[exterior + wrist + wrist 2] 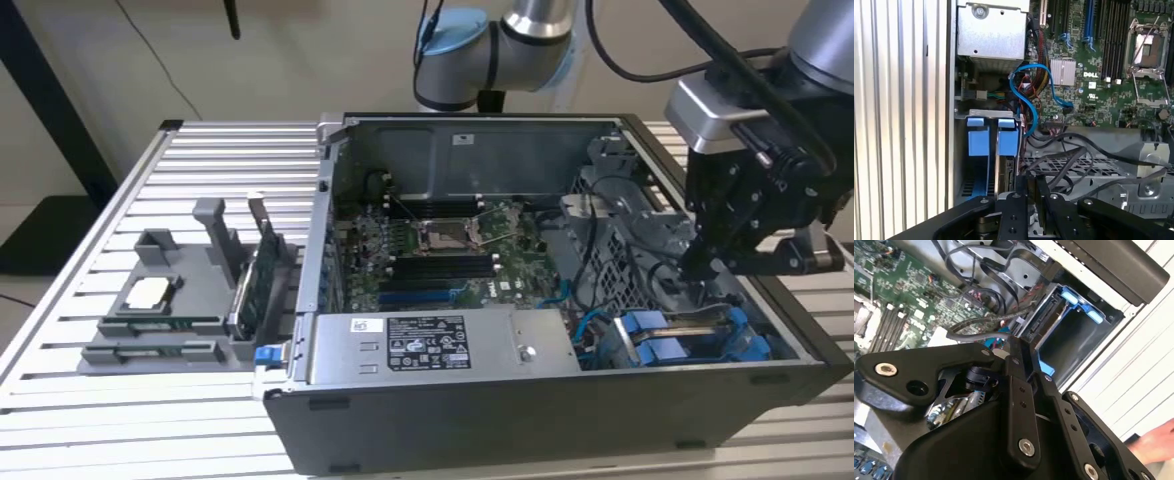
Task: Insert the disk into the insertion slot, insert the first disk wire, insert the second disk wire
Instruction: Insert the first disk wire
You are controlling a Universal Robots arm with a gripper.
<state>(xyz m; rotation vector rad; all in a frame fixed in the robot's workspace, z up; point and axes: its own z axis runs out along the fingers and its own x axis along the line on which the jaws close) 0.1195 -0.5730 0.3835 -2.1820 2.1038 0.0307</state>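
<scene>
The disk [1004,172] stands on edge in the insertion slot [970,114], its blue carrier tabs [1008,138] at the bay's mouth. In the exterior view the disk's blue carrier [663,345] sits low at the case's right end. In the second wrist view the disk's connector edge [1046,316] faces the cables, beside an open bay [1074,337]. My gripper [697,266] hangs just above the bay, among the cables. Its fingers [1019,212] are close together on a dark disk wire connector [1037,192], and a grey cable [979,333] runs to the gripper's tip [1013,346].
The open computer case [534,420] holds a motherboard [441,255], a grey power-supply box [427,345] and loose blue and black cables [1021,95]. A grey fixture with parts [174,300] stands on the exterior view's left. A person's hand [1154,445] is near the case.
</scene>
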